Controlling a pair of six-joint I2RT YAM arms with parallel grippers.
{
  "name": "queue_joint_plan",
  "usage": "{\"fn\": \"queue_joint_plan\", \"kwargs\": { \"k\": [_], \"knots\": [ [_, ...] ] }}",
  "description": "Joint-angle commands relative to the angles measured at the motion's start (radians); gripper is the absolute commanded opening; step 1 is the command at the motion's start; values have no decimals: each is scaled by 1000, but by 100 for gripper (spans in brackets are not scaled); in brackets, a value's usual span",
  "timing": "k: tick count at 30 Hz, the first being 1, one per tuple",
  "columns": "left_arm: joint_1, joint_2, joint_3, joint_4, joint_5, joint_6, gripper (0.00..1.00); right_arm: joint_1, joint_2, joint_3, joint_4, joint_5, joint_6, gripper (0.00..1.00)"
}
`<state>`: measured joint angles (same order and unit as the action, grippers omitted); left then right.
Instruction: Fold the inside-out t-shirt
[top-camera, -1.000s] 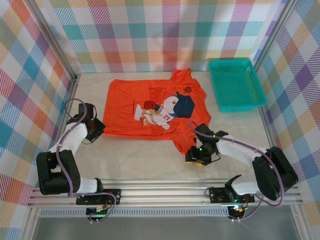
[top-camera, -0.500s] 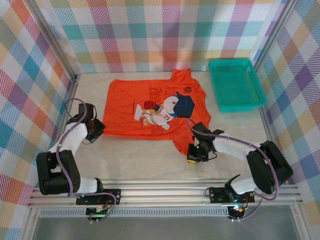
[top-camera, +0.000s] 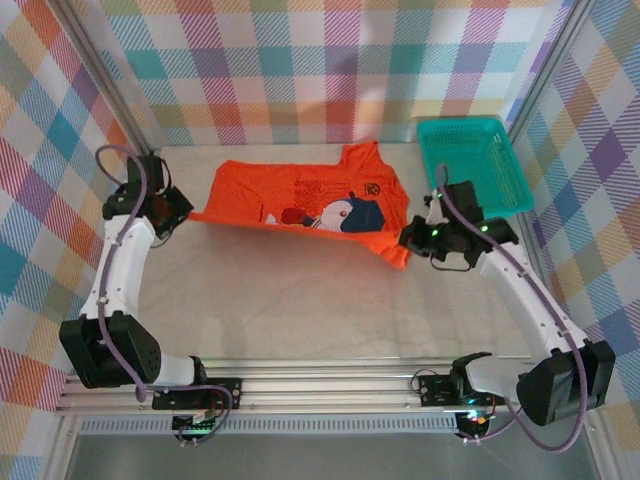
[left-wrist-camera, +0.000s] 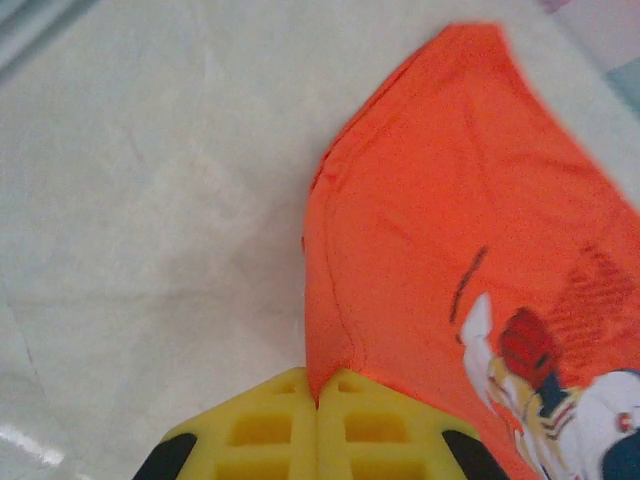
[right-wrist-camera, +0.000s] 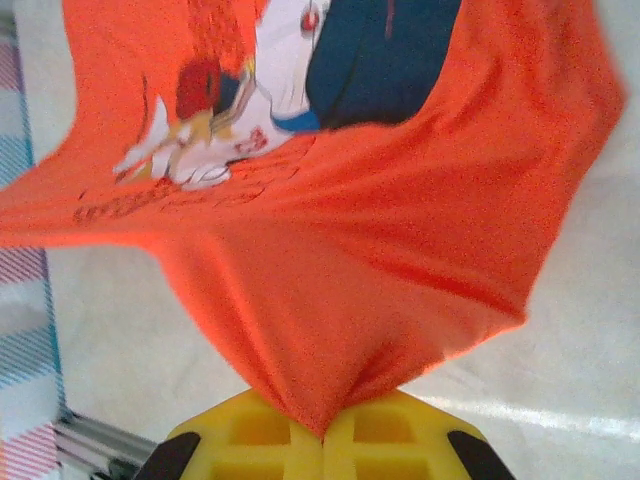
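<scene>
A pale surface (top-camera: 300, 320) is shown. An orange-red t-shirt (top-camera: 300, 195) is stretched taut left of a teal basket (top-camera: 470, 170). The jaws of the left gripper (top-camera: 185, 212) are clamped on its corner farthest from the basket. The jaws of the right gripper (top-camera: 408, 240) are clamped on its corner nearest the basket.

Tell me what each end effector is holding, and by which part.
Both hold the orange t-shirt: the left end effector pinches the cloth's edge at its left end, the right end effector a bunched point at its right end.
</scene>
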<state>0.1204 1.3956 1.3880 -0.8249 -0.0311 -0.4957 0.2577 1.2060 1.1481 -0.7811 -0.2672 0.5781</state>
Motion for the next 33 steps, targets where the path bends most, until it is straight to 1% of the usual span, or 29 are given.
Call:
{"fn": "queue_joint_plan", "kwargs": {
  "k": [1,5,8,12,14,17,19,22,25,28,33],
  "knots": [
    [14,42,130,-76,30,27,0,-49,43,135,-21,-56,-49,0],
    [14,68,305,-95,98,-1,0,-66,121,361,-16,-64,-51,0],
    [13,53,420,-92,157,-21,0,-69,167,545,-39,-60,-64,0],
    [12,-16,539,-71,220,-20,0,-69,157,712,-43,-56,-93,0],
    [13,-73,574,-50,233,-9,0,-69,123,752,-26,-67,-102,0],
    [13,-181,599,-1,221,4,0,-69,40,761,29,-96,-111,0],
    [13,-256,609,36,194,10,0,-69,-22,763,62,-111,-122,0],
    [12,-342,626,70,151,30,0,-69,-86,795,61,-110,-140,0],
    [12,-385,675,72,132,56,0,-69,-114,858,34,-92,-155,0],
    [13,-390,724,61,129,73,0,-69,-110,930,6,-69,-171,0],
    [13,-377,708,59,120,86,0,-69,-60,1004,-12,-23,-191,0]
  ]
}}
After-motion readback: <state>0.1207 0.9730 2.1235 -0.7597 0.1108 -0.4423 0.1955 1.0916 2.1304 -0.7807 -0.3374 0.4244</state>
